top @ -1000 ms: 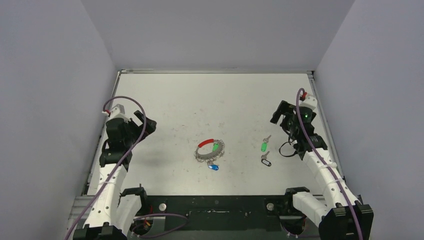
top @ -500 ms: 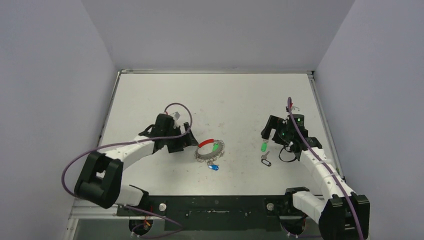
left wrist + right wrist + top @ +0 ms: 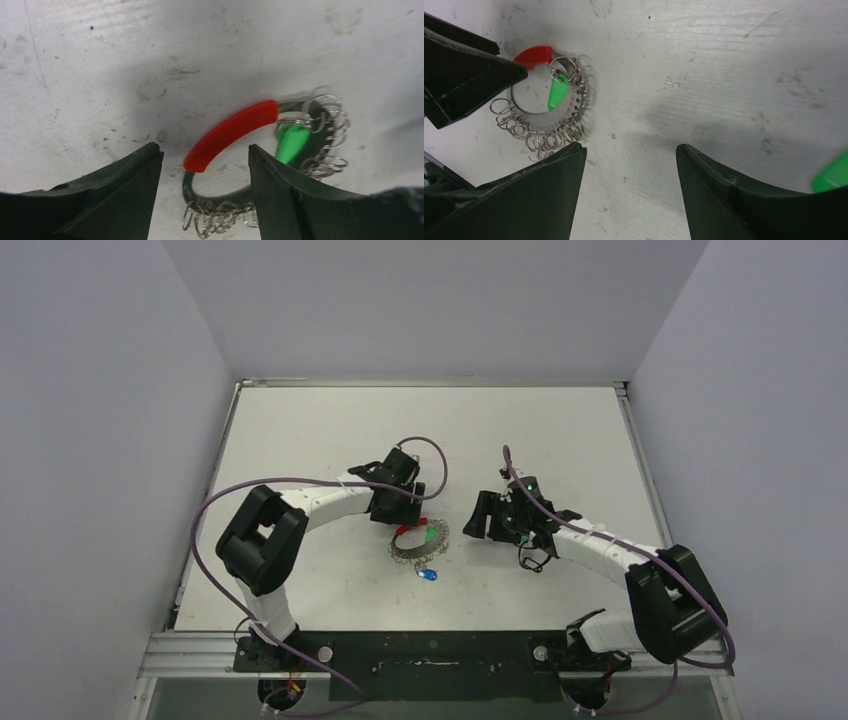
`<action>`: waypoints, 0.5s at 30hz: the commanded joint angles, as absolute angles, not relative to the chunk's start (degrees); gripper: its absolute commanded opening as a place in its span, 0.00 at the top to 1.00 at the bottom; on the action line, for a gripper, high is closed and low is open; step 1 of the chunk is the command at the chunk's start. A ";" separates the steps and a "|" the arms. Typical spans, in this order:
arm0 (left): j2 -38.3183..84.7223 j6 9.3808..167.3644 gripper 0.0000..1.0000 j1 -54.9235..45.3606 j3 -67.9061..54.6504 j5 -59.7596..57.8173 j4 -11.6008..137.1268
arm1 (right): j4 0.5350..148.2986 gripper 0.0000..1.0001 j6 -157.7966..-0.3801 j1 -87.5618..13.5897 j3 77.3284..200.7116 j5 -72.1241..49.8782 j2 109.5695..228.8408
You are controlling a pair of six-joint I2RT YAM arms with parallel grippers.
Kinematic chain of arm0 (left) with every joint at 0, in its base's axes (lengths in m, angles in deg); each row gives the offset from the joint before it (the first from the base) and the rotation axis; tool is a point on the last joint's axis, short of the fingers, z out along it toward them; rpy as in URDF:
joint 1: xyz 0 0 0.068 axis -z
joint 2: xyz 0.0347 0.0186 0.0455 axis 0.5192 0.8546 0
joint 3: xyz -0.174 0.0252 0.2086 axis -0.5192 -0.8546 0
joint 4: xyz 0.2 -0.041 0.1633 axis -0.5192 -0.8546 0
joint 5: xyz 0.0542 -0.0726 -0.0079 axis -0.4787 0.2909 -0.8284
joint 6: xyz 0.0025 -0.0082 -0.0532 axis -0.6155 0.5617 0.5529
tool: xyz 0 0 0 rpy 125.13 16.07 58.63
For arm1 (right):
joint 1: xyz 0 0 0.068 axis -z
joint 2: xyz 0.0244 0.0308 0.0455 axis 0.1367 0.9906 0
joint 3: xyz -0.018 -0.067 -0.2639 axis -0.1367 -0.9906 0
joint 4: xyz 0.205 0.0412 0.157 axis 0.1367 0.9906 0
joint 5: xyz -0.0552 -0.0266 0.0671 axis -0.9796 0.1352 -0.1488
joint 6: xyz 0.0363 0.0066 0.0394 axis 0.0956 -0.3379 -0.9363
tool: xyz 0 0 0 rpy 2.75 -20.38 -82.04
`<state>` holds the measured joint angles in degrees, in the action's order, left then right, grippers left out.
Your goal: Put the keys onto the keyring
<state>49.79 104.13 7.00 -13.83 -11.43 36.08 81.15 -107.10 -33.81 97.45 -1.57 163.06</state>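
Here, L end effector [image 3: 204, 150] ajar, empty.

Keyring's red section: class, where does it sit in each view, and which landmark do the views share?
Top external: red section, mid-table.
Left wrist: centre of picture.
Right wrist: upper left.
Shared landmark: green key beside it, in all three views.

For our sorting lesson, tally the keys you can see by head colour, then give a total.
Green: 2 (green key inside the keyring; green key at the right wrist view's edge)
Blue: 1 (blue key)
Black: 1 (black-tagged key)
Total: 4
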 commanded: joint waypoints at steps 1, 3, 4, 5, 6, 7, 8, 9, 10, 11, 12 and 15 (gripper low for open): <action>50.84 101.05 0.39 7.08 -13.47 -14.77 31.33 | 67.97 0.37 -114.48 -37.52 98.64 0.60 169.12; 49.97 101.72 0.41 7.14 -15.89 -12.84 33.56 | 65.17 0.44 -116.17 -39.13 99.35 0.87 172.69; 49.37 102.28 0.44 7.17 -16.91 -12.18 34.32 | 64.18 0.47 -116.82 -39.75 99.86 0.80 174.12; 48.69 102.88 0.47 7.19 -18.11 -11.80 35.02 | 63.43 0.53 -117.44 -40.20 100.57 0.93 175.68; 47.83 103.47 0.49 7.16 -19.31 -11.29 35.75 | 62.57 0.59 -118.06 -40.51 101.25 1.37 177.10; 47.06 104.08 0.51 7.16 -20.58 -10.87 36.41 | 61.86 0.63 -118.46 -40.78 101.99 1.76 178.62; 46.26 104.71 0.53 7.20 -22.07 -10.11 37.39 | 61.57 0.66 -118.65 -40.95 102.85 1.99 180.07; 45.46 105.17 0.56 7.21 -23.38 -9.36 38.52 | 61.49 0.68 -118.80 -40.99 103.72 2.19 181.39; 44.65 105.95 0.58 7.22 -24.82 -8.46 39.38 | 61.44 0.69 -118.95 -40.99 104.51 2.32 182.64; 44.05 106.82 0.58 7.15 -26.14 -7.18 40.41 | 61.06 0.73 -119.09 -40.99 105.17 2.70 183.72; 43.37 107.65 0.59 7.21 -27.48 -6.15 41.31 | 60.70 0.77 -119.16 -40.99 105.93 2.89 184.61; 41.58 110.67 0.66 7.42 -31.58 -3.78 44.50 | 61.05 0.93 -118.87 -41.02 108.87 3.58 187.35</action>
<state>42.80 106.11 6.98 -26.35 -9.24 41.81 64.30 -118.03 -40.94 104.62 2.38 184.98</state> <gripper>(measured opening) 0.382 0.142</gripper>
